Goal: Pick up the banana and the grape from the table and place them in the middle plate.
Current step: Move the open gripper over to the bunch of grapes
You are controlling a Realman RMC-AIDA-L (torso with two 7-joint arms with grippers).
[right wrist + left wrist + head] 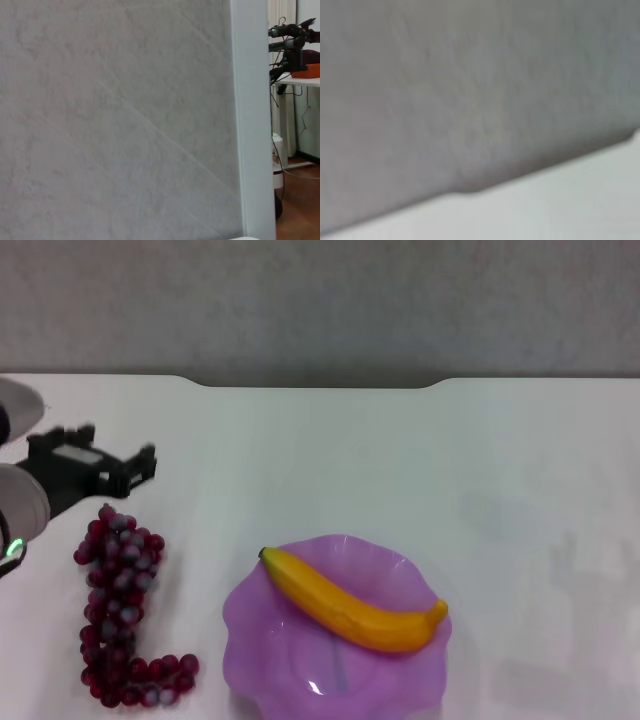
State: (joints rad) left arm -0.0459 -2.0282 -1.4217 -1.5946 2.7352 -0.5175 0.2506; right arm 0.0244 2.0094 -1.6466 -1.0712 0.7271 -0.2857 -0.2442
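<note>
The yellow banana [350,606] lies across the purple scalloped plate [270,660] at the front middle of the white table [400,460]. The dark red grape bunch [118,610] lies on the table to the left of the plate, bent into an L. My left gripper [115,465] hovers at the left edge, just behind the top of the grape bunch. My right gripper is out of the head view. The left wrist view shows only the wall and the table's far edge [545,210]. The right wrist view shows mostly a wall.
The grey wall [320,300] runs behind the table's notched far edge [320,387]. In the right wrist view a white post [252,120] stands beside the wall, with a distant desk and equipment [300,50] beyond it.
</note>
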